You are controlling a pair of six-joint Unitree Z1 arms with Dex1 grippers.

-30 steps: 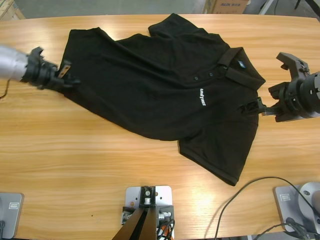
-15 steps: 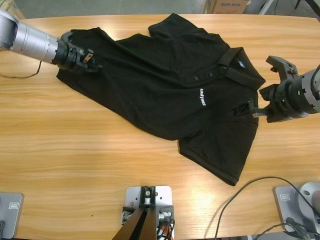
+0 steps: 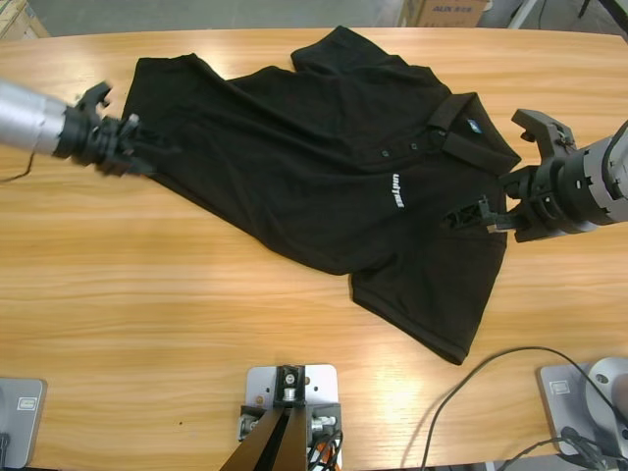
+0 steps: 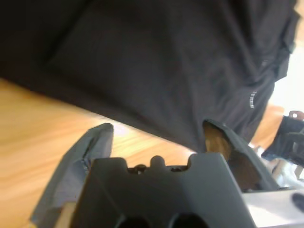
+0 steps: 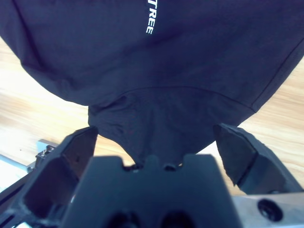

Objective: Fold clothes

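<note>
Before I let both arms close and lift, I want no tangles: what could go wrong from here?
The left gripper sits open at the polo shirt hem; it may catch just one layer, or only the table. The right gripper, open around the shoulder and sleeve seam, might bunch the sleeve. The shirt lies askew with creases, so a fold could come out crooked.

A long wooden counter (image 3: pixel 147 324) with pale grain fills the scene. Beyond its far edge lies a dark floor (image 3: pixel 196 14). A cardboard box (image 3: pixel 444 12) with printed lettering stands at the far right, and another box corner (image 3: pixel 20 20) shows at the far left. A black cable (image 3: pixel 491 378) loops over the counter's near right.
</note>
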